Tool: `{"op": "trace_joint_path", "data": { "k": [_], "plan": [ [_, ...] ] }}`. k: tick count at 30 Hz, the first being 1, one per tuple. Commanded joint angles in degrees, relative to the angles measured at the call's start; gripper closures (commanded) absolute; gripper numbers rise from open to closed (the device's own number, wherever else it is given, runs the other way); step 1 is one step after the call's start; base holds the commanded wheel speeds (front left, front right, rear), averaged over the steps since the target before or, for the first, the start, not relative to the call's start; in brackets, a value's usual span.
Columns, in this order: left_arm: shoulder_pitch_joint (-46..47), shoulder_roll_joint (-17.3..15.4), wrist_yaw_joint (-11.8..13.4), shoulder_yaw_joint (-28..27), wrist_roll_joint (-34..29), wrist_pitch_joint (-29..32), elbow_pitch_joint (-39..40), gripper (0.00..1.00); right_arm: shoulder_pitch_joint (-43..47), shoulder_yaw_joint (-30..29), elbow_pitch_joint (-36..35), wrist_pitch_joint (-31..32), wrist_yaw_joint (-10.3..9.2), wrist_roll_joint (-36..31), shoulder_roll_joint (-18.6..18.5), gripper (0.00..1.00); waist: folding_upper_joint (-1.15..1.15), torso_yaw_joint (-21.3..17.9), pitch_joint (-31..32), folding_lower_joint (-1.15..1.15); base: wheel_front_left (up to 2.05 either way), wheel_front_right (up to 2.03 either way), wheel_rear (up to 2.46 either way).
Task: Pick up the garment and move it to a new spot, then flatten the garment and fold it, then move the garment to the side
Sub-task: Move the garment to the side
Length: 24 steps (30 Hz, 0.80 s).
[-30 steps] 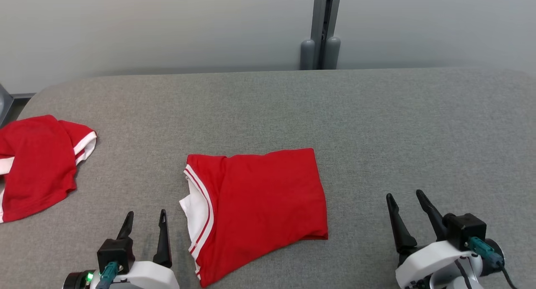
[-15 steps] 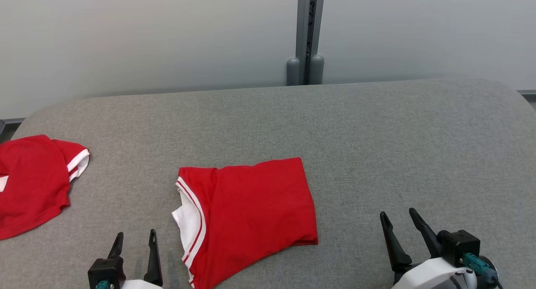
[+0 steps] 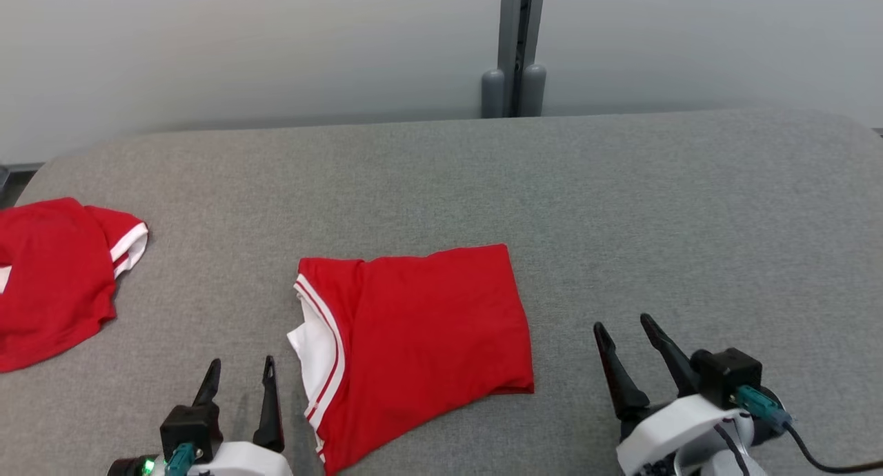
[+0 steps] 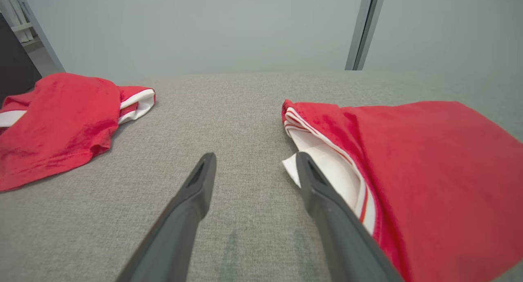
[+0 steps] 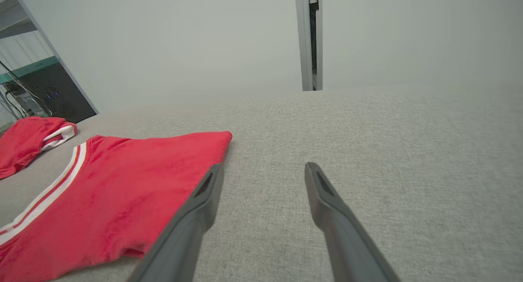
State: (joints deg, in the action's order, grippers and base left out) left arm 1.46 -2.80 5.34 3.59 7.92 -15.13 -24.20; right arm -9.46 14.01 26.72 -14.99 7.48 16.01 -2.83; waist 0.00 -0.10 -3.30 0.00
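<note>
Grey woven cloth is covering the worktop [image 3: 621, 207], which is running back to a pale wall [image 3: 276, 48]. 1 grey metal post [image 3: 514, 41] is standing upright behind its far edge.

The red garment [image 3: 428, 331] is lying folded into a rough rectangle on the near middle of the worktop, flat on the cloth. Its white inner layer and 2 thin white stripes are showing along the side facing the robot's left. The near left corner is reaching toward the front edge.

The other red garment [image 3: 48, 276] is lying loosely bunched at the far left of the worktop, well apart from the folded one, with a white-trimmed sleeve pointing toward the middle.

The left end effector [image 3: 242, 360] is hovering low at the front, just beside the folded piece's white edge. Its 2 dark fingers are spread wide and gripping nothing, and a strip of grey cloth is showing between them and the fabric.

The right end effector [image 3: 623, 322] is hanging over bare cloth near the garment's right edge. Its fingers are likewise spread apart and carrying nothing, pointing away from the robot.
</note>
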Motion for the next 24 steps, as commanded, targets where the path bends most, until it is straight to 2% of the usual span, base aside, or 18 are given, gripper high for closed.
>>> {"op": "trace_joint_path", "data": {
  "k": [1, 9, 16, 17, 18, 19, 24],
  "plan": [
    [1.5, -0.2, 0.0, 0.4, 0.4, 0.0, 0.4, 0.00, -1.7, 0.6, 0.4, -0.3, 0.02, 0.5, -0.2, 0.00, 0.00, 2.0, -2.3, 0.00, 0.00, 0.00, 0.00],
    [4.7, -0.2, 0.5, 3.3, 1.2, 0.0, 0.3, 0.00, -11.1, 7.2, 9.0, -0.3, 0.01, 5.7, -0.3, 0.00, 0.00, 8.4, -8.0, 0.00, 0.00, 0.00, 0.00],
    [5.4, -0.2, 0.6, 3.9, 1.4, 0.0, 0.3, 0.00, -17.1, 9.9, 20.7, 1.3, 0.02, 11.2, -0.3, 0.00, 0.00, 11.3, -9.6, 0.00, 0.00, 0.00, 0.00],
    [5.4, -0.2, 0.6, 3.8, 1.4, 0.0, 0.3, 0.00, -17.2, 10.4, 21.8, 1.4, 0.02, 12.1, -0.3, 0.60, 0.00, 11.5, -9.6, 0.00, 0.00, 0.00, 0.00],
    [5.5, -0.2, 0.6, 3.7, 1.3, 0.0, 0.4, 0.00, -17.4, 11.3, 22.7, 1.4, 0.02, 12.7, -0.1, 0.90, 0.00, 11.5, -9.6, 0.00, 0.00, 0.00, 0.00],
    [5.6, -0.2, 0.7, 3.6, 1.2, 0.0, 0.5, 0.00, -17.7, 12.2, 23.1, 1.3, 0.03, 13.6, 0.0, 1.00, 0.00, 11.5, -9.6, 0.00, 0.00, 0.00, 0.00],
    [5.4, -0.2, 0.3, 2.9, 0.1, 0.0, 0.8, 0.00, -19.7, 13.2, 24.3, 0.1, 0.00, 15.6, -0.4, 1.00, 0.00, 9.2, -8.8, 0.00, 0.00, 0.00, 0.00]
  ]
}}
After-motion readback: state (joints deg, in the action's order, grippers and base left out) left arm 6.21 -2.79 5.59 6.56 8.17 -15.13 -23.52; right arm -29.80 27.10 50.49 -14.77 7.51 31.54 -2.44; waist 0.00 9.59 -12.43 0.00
